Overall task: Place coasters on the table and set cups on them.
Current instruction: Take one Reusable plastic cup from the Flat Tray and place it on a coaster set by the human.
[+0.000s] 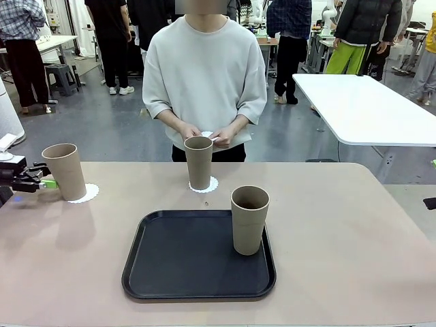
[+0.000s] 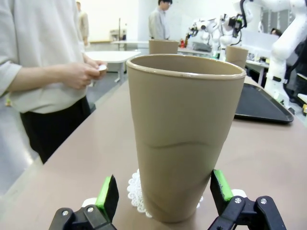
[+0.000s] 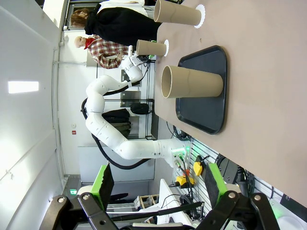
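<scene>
**Left gripper** [image 2: 164, 189]: jaws spread to either side of the left cup [image 2: 184, 134], which stands on a coaster [image 2: 135, 194] near the left edge of the table [image 1: 340, 225]. 1 green pad [image 2: 108, 190] is clear of the cup wall. The other lies so near it that we cannot tell whether they touch.

**Main hazard, as we judge it:** the cup is tall and narrow-based, so a sideways or rolling retreat could catch it with a pad. That could tip it, or drag cup and thin paper off their spot. The coaster shows more on 1 side of the base, so there is little margin.

**Other cups:** a 2nd cup [image 1: 199, 162] sits on its own coaster before the person, whose hands [image 1: 208, 134] hold something small and white, seemingly another coaster. The 3rd cup [image 1: 249, 219] stands on the black tray [image 1: 177, 259], without a coaster.

**Right gripper** [image 3: 157, 167]: wide apart and empty. If it reaches for the 3rd cup while the person's hands come in, they could collide.
</scene>
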